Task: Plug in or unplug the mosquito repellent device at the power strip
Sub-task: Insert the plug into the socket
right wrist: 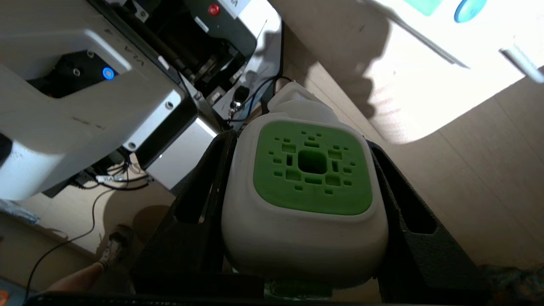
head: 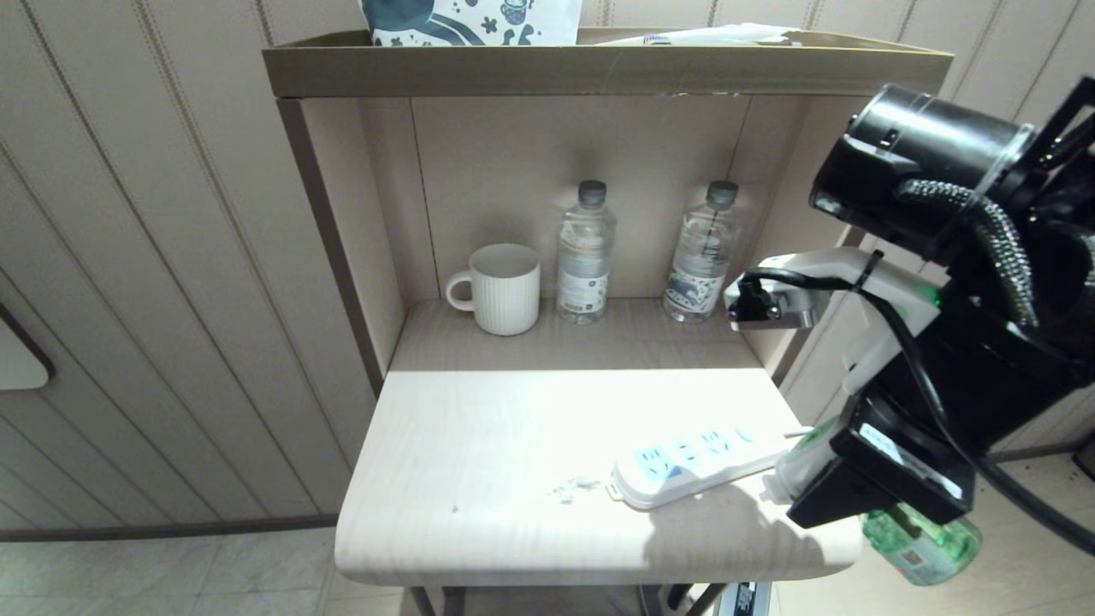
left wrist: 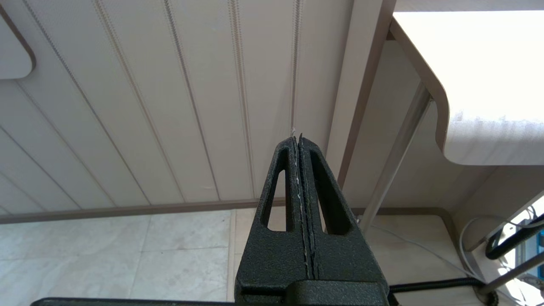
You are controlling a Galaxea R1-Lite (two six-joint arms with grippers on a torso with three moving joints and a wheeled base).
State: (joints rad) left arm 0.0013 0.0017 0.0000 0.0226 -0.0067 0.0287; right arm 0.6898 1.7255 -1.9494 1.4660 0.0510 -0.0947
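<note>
Behind the power strip (head: 693,463): mug (head: 500,287), two water bottles (head: 585,252).

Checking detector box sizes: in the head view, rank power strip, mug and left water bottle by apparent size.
1. power strip, longest span
2. left water bottle and mug: similar area, bottle taller, mug wider, so unranked. Both stand farther back, which shrinks them.

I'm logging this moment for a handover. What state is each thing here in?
mosquito repellent device: unplugged, held off the table edge.
power strip: flat on the table, visible sockets empty.
right gripper: shut on the device's white cap.
left gripper: shut, empty, left of the table.
water bottles: upright, capped.
mug: upright.
</note>
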